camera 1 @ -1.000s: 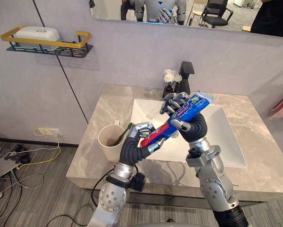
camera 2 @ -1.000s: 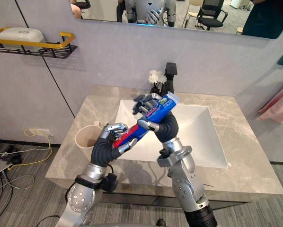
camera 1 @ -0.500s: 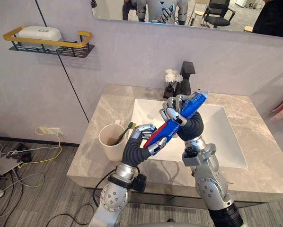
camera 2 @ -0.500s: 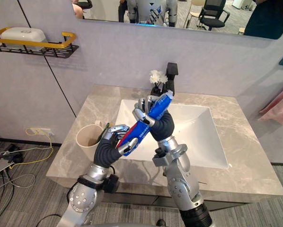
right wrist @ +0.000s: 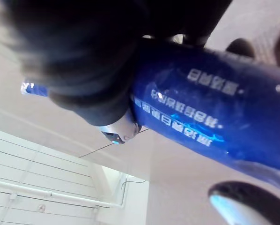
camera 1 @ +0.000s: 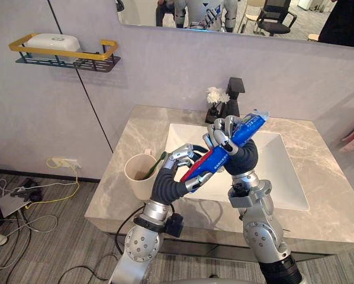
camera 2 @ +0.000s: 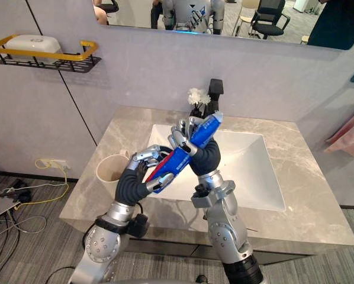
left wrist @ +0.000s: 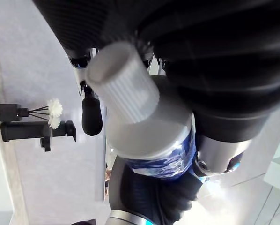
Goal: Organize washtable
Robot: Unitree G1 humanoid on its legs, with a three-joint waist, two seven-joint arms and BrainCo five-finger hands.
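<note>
My left hand [camera 1: 184,170] is opening around the lower, red end of the toothpaste tube [camera 1: 208,163], fingers curled over it and the thumb under it. In my left wrist view the tube's white ribbed cap [left wrist: 123,89] sticks out toward the camera, with dark fingertips on either side of the tube's body.

My right hand [camera 1: 226,134] grips the same tube higher up, around its blue part, fingers wrapped across it. My right wrist view shows the blue side of the tube running close past my fingers. The tube slants in the air between both hands, cap end low toward 7 o'clock and flat end high toward 1 o'clock, touching nothing but my hands. It hangs over the near left part of the white sink [camera 1: 273,173].

At 9 o'clock from the tube a cream cup [camera 1: 139,176] stands upright on the grey marble table [camera 1: 113,186], just left of the sink, with a green toothbrush [camera 1: 157,165] leaning inside it.

At 12 o'clock, behind the sink, a black tap [camera 1: 233,93] stands with a small bunch of white flowers [camera 1: 215,95] beside it.

Far off at 10 o'clock a yellow-railed shelf [camera 1: 100,51] on the wall carries a white soap box [camera 1: 50,41]. A mirror [camera 1: 272,21] runs along the wall above the tap.
</note>
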